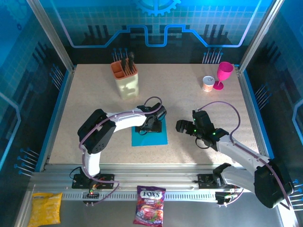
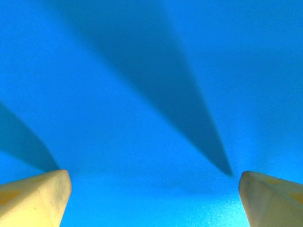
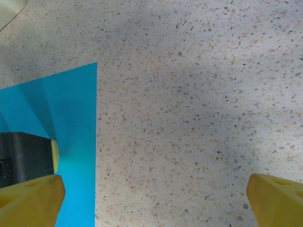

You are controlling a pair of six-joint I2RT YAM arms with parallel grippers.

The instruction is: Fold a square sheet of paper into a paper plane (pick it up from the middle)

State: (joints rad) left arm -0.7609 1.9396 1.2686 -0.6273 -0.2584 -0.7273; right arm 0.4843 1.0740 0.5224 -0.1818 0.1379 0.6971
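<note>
The square sheet of paper (image 1: 143, 140), bright cyan-blue, lies flat and unfolded on the speckled table in front of the arms. My left gripper (image 1: 149, 128) stands open directly over its middle, pointing down. In the left wrist view the sheet (image 2: 142, 94) spreads behind the gripper (image 2: 154, 201), whose yellow fingertips (image 2: 35, 198) are wide apart with nothing between them. My right gripper (image 1: 181, 126) is open just right of the sheet. Its wrist view has the sheet's right edge (image 3: 75, 118) at the left, and its gripper (image 3: 154, 203) is over bare table.
A beige utensil holder (image 1: 126, 79) with an orange insert stands at the back left. A pink goblet (image 1: 223, 74) and a small can (image 1: 207, 83) stand at the back right. A candy bag (image 1: 149, 204) and a yellow packet (image 1: 46, 208) lie off the table's front rail.
</note>
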